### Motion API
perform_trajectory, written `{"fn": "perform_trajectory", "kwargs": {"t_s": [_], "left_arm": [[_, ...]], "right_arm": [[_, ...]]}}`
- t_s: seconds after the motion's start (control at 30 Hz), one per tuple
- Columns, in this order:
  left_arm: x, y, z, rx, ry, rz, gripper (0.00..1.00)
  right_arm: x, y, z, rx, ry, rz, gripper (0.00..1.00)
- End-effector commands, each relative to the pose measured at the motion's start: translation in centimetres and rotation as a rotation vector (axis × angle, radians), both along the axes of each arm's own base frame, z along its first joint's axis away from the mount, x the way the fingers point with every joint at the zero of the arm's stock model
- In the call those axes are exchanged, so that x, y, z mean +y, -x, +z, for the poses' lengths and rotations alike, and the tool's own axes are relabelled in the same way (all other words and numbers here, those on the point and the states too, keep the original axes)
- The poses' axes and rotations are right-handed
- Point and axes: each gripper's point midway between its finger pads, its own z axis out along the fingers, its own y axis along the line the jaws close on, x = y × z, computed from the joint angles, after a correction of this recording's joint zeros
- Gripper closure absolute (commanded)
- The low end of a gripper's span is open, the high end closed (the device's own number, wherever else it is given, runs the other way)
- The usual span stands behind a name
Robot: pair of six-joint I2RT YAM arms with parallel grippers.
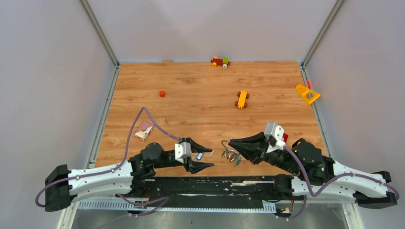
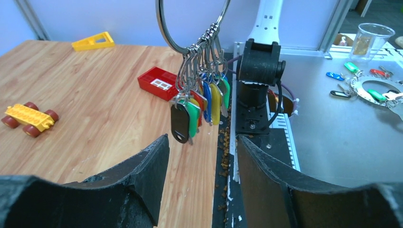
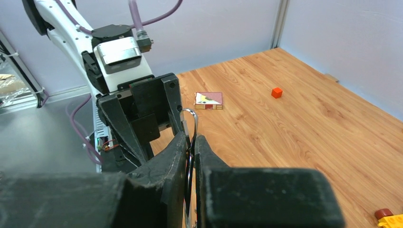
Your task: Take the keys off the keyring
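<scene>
My right gripper [image 1: 230, 141] is shut on the thin silver keyring [image 3: 190, 114] and holds it above the table's near edge. In the left wrist view the keyring [image 2: 164, 28] is a big wire loop. From it hang the keys [image 2: 199, 107] on small rings, with black, green, red, blue and yellow tags. In the top view the keys [image 1: 231, 156] dangle just below the right fingertips. My left gripper [image 2: 202, 142] is open, with nothing between its fingers. It faces the bunch from the left, a short gap away and slightly below. A small blue-and-white piece [image 1: 199, 155] shows between its fingers.
On the wooden table lie a yellow wheeled brick [image 1: 242, 99], a red cube [image 1: 162, 93], a small toy vehicle [image 1: 220, 61], a yellow wedge [image 1: 307, 94] and a small card box [image 1: 143, 130]. A red flat block [image 2: 159, 84] lies behind the keys. Loose tagged keys [image 2: 375, 90] and a plastic cup [image 2: 373, 38] sit beyond the table.
</scene>
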Motion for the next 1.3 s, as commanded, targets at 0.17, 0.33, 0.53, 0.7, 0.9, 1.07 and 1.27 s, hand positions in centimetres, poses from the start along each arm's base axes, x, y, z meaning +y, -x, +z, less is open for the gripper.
{"fn": "perform_trajectory", "kwargs": {"t_s": [0.17,0.33,0.53,0.7,0.9,1.07,1.27], "left_arm": [[-1.4,0.0,2.3,-0.038,0.075,-0.018,0.39],[-1.6,0.0,2.2,-0.027,0.078,-0.028,0.4],[-2.4,0.6,1.7,-0.01,0.067,-0.069,0.46],[-2.8,0.7,0.7,0.005,0.043,-0.082,0.51],[-2.8,0.6,0.4,0.008,0.033,-0.08,0.57],[-2.9,0.8,0.0,0.011,0.02,-0.089,0.68],[-2.9,1.0,-0.7,0.023,-0.007,-0.102,0.85]], "right_arm": [[1.0,1.7,3.0,-0.017,-0.094,0.105,1.0],[1.3,2.0,3.0,-0.021,-0.094,0.125,1.0],[1.8,2.3,3.3,-0.027,-0.103,0.145,1.0],[2.2,2.5,3.4,-0.027,-0.108,0.164,1.0],[2.3,2.8,3.5,-0.028,-0.112,0.18,1.0],[2.2,2.9,3.6,-0.029,-0.118,0.183,1.0],[1.9,2.8,3.7,-0.029,-0.126,0.178,1.0]]}}
